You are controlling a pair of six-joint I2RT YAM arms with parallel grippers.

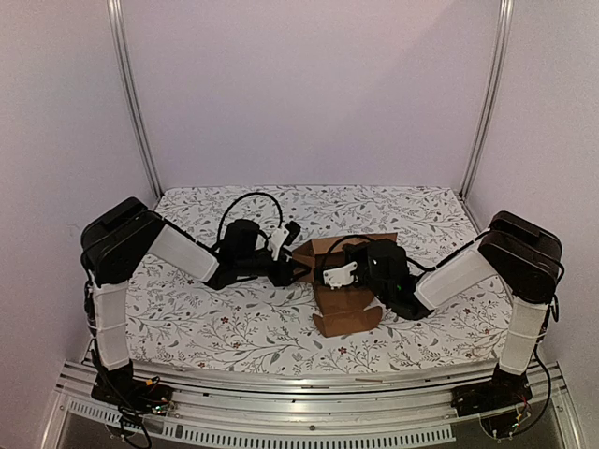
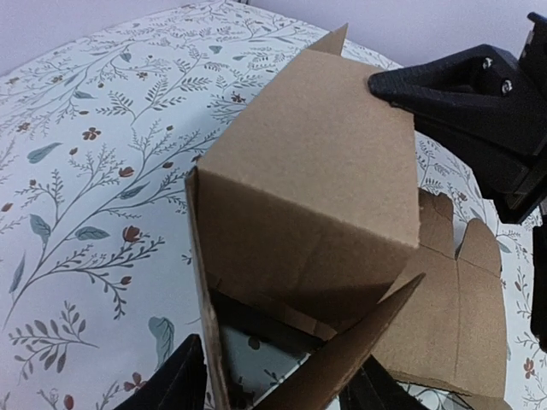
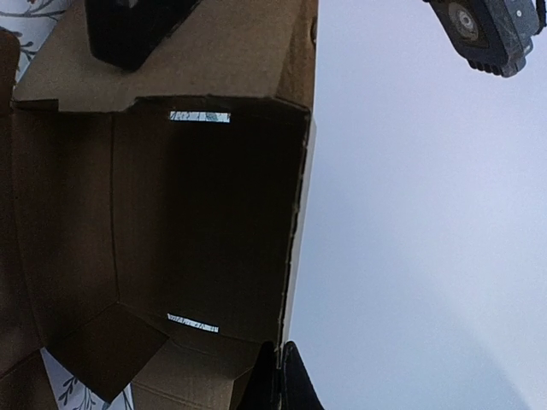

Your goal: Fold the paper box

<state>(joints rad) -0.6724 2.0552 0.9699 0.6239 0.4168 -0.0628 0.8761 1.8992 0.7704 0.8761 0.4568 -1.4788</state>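
right jaws pinched on the paper box [image 2: 308, 196] wall; left jaws wide, straddling a flap

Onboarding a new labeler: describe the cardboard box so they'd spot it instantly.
Look at the flower-print table, at its middle where the left gripper and right gripper meet. The paper box sits there, half folded with flaps spread open. It is the only plain brown thing on it.

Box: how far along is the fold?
Done: the box stands up as a squared sleeve. In hand: the right gripper pinches one wall's edge, and the open left gripper straddles a lower flap. Left: the near flaps lie flat, unfolded, and the inside is open.
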